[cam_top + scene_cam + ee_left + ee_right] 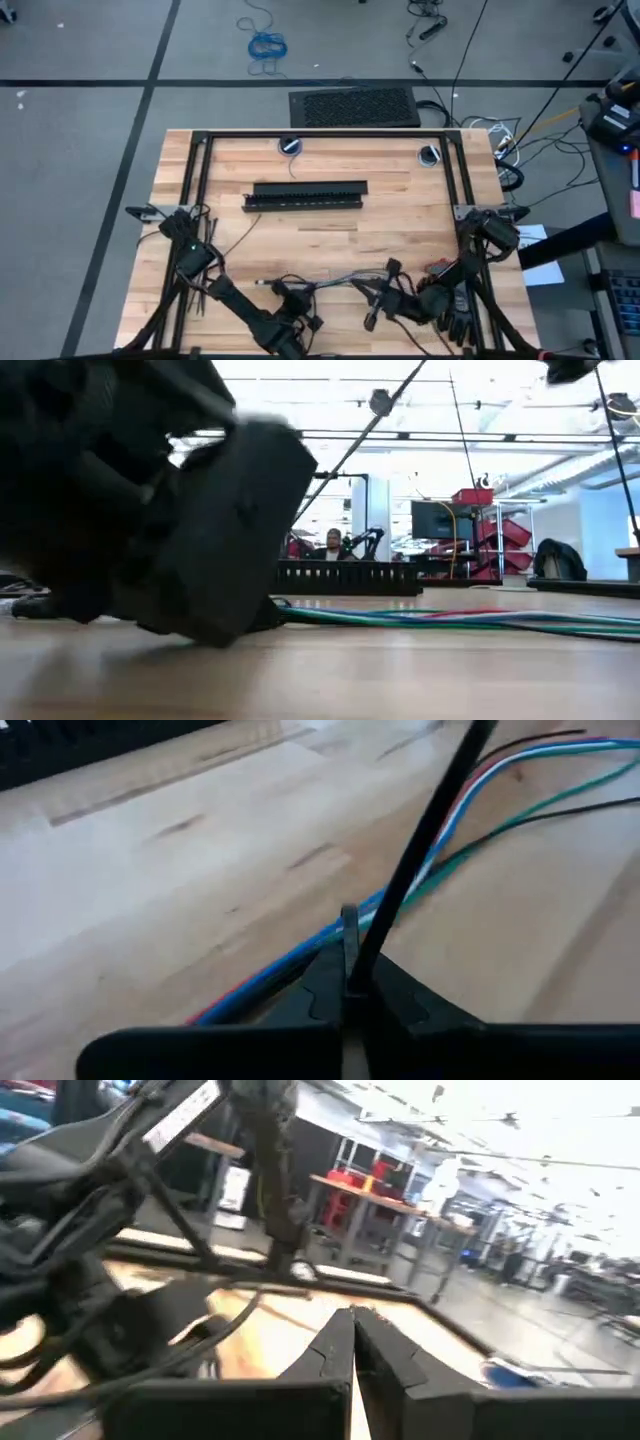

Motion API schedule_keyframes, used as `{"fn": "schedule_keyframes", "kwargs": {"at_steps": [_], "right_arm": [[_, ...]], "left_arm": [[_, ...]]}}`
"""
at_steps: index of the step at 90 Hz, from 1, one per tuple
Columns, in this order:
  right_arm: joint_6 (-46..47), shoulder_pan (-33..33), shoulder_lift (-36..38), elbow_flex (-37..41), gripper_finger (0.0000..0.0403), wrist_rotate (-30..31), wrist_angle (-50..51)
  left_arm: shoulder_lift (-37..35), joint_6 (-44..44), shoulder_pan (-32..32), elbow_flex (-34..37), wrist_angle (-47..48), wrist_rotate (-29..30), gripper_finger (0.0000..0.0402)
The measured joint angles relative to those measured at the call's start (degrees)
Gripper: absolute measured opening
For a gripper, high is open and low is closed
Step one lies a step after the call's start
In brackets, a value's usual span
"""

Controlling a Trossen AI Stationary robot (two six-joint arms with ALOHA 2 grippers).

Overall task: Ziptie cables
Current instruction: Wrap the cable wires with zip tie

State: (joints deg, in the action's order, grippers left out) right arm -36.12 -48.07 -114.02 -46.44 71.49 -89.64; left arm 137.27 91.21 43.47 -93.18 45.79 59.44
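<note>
Left gripper (348, 982): low at the near edge of the table, left of centre in the high view; its fingers are pressed together on a ziptie (425, 835), a thin dark strip that rises slanting from between the fingertips.

Cables (345, 279): a bundle of blue, green, red and pale wires lying flat on the wood near the front edge, running between the two grippers (in the left wrist view they pass just beyond the fingertips, crossed by the ziptie).

Right gripper (353, 1320): near the front edge, right of centre, by the far end of the cables; the fingertips meet with no gap visible and nothing is seen between them.

Table (400, 215): pale butcher-block wood inside a black frame.

Long black bar (305, 195): lies across the middle of the table, well behind the cables.

Low view: a dark blurred arm part fills the left; the cables stretch away to the right across the wood.

Background: a person sits far behind the bar.
</note>
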Motion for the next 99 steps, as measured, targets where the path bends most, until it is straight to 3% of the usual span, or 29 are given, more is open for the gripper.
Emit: {"fn": "schedule_keyframes", "kwargs": {"at_steps": [21,29,57,76,90,99], "right_arm": [[-8.3,-2.7,1.7,0.0,0.0000,8.4,0.0],[-9.6,-3.8,2.9,0.0,0.0000,9.6,-0.1],[-18.7,-3.2,9.7,0.0,0.0001,8.0,-0.1],[-13.4,-3.3,11.3,0.0,0.0001,7.6,4.0],[-14.8,-4.7,11.1,0.0,0.0007,13.8,8.9],[-10.6,-5.1,12.5,0.0,0.0026,13.9,7.5]], "left_arm": [[0.0,-9.0,0.5,-1.4,0.3,-4.0,0.0016],[-0.1,-7.6,1.4,-1.1,2.1,-5.9,0.0016],[0.1,-7.5,2.4,-0.8,2.7,-5.1,0.0016],[0.1,-7.5,2.3,-1.1,2.2,-1.8,0.0016],[0.2,-7.6,2.0,-1.5,1.6,-0.8,0.0016],[0.3,-8.1,2.0,-2.0,1.4,0.3,0.0016]]}}
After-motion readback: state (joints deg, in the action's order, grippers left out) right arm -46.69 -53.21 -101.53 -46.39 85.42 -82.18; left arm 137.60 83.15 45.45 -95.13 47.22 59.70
